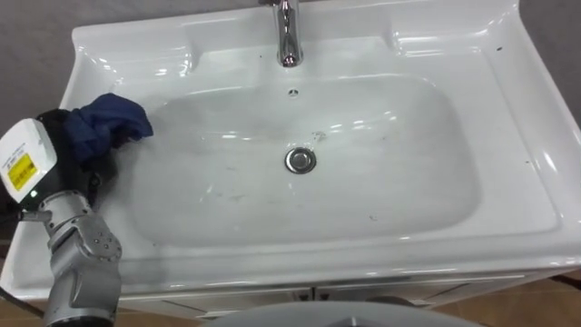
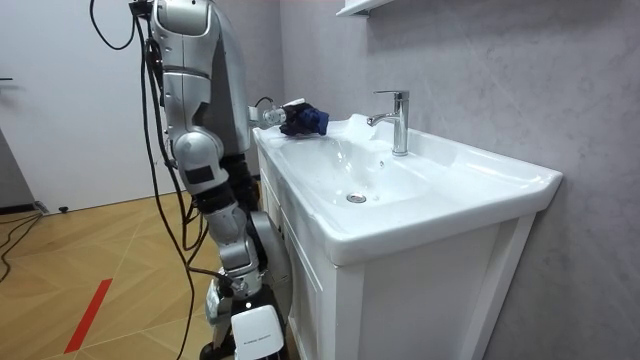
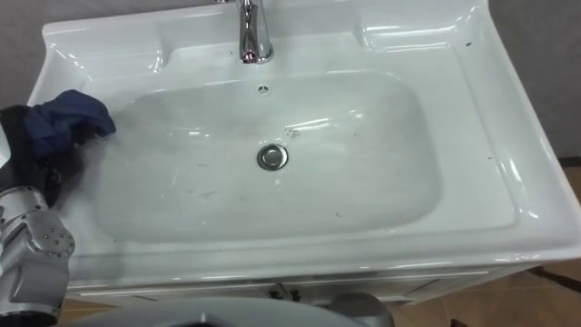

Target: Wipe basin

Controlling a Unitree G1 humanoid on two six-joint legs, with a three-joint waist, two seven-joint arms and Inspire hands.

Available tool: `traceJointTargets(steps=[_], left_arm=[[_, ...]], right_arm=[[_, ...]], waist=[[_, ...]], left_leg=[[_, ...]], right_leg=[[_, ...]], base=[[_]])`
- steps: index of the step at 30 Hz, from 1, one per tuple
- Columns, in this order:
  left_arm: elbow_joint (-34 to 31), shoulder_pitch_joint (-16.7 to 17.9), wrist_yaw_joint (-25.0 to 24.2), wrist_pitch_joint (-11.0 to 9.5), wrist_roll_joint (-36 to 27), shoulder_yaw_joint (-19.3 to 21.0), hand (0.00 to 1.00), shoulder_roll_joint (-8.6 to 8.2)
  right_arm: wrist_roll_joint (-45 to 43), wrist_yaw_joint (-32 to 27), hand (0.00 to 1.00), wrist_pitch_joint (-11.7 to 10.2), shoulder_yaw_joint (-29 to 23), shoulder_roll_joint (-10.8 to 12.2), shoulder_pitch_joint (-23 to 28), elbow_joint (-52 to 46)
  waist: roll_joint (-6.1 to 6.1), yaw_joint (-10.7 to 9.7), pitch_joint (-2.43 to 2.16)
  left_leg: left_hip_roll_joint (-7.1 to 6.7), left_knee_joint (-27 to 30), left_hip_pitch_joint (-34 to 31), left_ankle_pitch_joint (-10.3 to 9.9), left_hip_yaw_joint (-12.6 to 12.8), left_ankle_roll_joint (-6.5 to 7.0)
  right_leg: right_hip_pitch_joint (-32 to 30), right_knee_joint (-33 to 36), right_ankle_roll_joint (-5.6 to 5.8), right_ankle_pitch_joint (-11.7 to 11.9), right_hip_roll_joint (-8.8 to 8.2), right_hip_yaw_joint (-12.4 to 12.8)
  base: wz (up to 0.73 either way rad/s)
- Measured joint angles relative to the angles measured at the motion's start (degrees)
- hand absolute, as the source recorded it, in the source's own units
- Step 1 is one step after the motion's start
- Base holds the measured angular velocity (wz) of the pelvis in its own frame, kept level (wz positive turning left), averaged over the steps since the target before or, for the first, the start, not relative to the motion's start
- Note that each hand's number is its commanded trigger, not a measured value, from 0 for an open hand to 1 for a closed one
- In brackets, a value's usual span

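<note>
Your left hand (image 1: 56, 129) grips the blue cloth (image 1: 111, 120) at the basin (image 1: 381, 182) rim; bunched like that, it may slip loose mid-sweep.

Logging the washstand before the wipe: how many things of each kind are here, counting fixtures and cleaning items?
white ceramic basin: 1
chrome metal faucet: 1
round chrome drain: 1
dark blue crumpled cloth: 1, bunched in the left robot hand at the basin's left edge
Total: 4
</note>
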Motion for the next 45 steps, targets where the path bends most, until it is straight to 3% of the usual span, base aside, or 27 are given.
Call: traceJointTargets(steps=[11, 13, 14, 32, 45], left_arm=[[0.8, 0.1, 0.8, 0.1, -1.7, 0.0, 1.00, -0.01], [2.2, 0.1, 0.8, 0.0, -1.7, 0.0, 0.25, -0.01], [2.2, 0.1, 0.9, -0.1, -1.6, -0.1, 0.00, -0.01], [2.3, 0.1, 0.9, -1.6, -1.6, -0.1, 0.00, -0.31], [-2.3, 0.0, 2.3, -1.5, -1.6, 0.9, 0.00, -0.25]], right_arm=[[-0.5, -0.5, 0.00, 1.1, 0.0, 0.0, 0.1, 0.4], [-0.4, -0.5, 0.00, 1.1, 0.0, 0.1, 0.1, 0.5], [-0.4, -0.5, 0.00, 1.1, 0.0, 0.1, 0.1, 0.5], [-0.2, -0.5, 0.00, 0.4, 0.0, 0.2, -1.0, -0.1], [0.0, -0.5, 0.00, 0.5, 0.0, 0.2, -0.6, -0.1]], waist=[[-0.15, 0.0, 0.04], [-0.22, 0.0, 0.06], [-0.25, 0.1, 0.06], [-0.29, 0.0, -0.03], [-0.27, 0.1, -0.06]], left_leg=[[0.02, 0.0, 0.3, 0.0, 0.3, 0.00], [0.02, 0.0, 0.5, 0.0, 0.3, 0.00], [0.02, 0.0, 0.5, 0.0, 0.3, 0.00], [0.04, 0.0, 0.5, 0.0, 0.4, 0.00], [0.05, 0.0, 0.4, 0.0, 0.4, 0.00]], right_leg=[[0.3, 0.0, 0.00, 0.0, -0.03, -0.2], [0.4, -0.1, 0.01, 0.0, -0.02, -0.2], [0.4, -0.1, 0.01, 0.0, -0.01, -0.1], [0.3, 0.0, -0.05, 0.0, -0.13, 0.1], [0.3, 0.1, -0.03, 0.0, -0.10, 0.4]], base=[[0.00], [0.00], [0.00], [0.00], [0.00]])
